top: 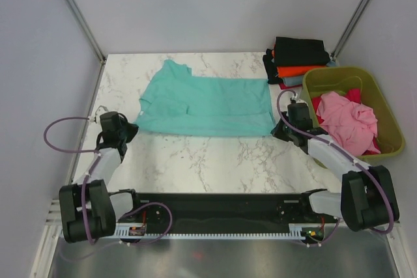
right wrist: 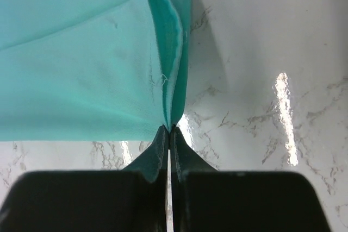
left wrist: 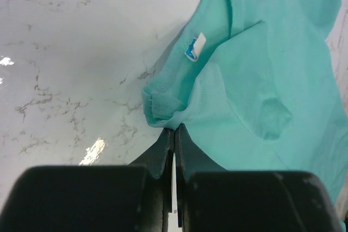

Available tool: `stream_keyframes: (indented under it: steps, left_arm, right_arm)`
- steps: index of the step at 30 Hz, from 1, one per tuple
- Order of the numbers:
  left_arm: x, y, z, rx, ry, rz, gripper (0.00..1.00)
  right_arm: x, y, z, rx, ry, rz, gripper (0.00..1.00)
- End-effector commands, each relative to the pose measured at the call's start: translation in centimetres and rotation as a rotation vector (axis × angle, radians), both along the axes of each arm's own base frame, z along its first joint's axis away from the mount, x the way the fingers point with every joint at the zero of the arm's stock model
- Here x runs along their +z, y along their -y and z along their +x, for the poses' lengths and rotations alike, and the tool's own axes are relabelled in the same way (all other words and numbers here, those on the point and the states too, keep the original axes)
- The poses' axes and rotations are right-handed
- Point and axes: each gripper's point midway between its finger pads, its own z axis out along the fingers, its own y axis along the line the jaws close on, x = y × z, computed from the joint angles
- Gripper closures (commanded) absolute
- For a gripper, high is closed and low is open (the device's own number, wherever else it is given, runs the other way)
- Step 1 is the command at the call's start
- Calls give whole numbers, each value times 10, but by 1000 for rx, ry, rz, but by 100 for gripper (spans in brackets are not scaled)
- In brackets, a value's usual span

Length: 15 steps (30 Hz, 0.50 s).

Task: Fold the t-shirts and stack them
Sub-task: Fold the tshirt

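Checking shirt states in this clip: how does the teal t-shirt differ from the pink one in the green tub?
The teal t-shirt lies spread out on the table; the pink t-shirt sits crumpled in the tub. The teal t-shirt is pinched at its near corners by the left gripper and right gripper; nothing touches the pink t-shirt. Shared: neither is on the folded stack yet.

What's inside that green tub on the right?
A crumpled pink t-shirt fills the olive-green tub, with red cloth peeking out beneath it. The tub's bottom, and anything else underneath, is covered.
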Motion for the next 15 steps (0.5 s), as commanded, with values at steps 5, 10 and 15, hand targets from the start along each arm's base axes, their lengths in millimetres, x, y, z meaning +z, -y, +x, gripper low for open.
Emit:
stream_keyframes:
  steps: [5, 10, 15]
  left_arm:
    - [25, -2, -36, 60, 16, 0, 98]
    - [44, 7, -54, 23, 23, -8, 98]
    - [58, 16, -77, -11, 37, -9, 97]
  right_arm:
    - [17, 11, -24, -14, 3, -25, 100]
    - [30, 11, -41, -7, 17, -1, 100]
    - [46, 15, -61, -51, 43, 33, 100]
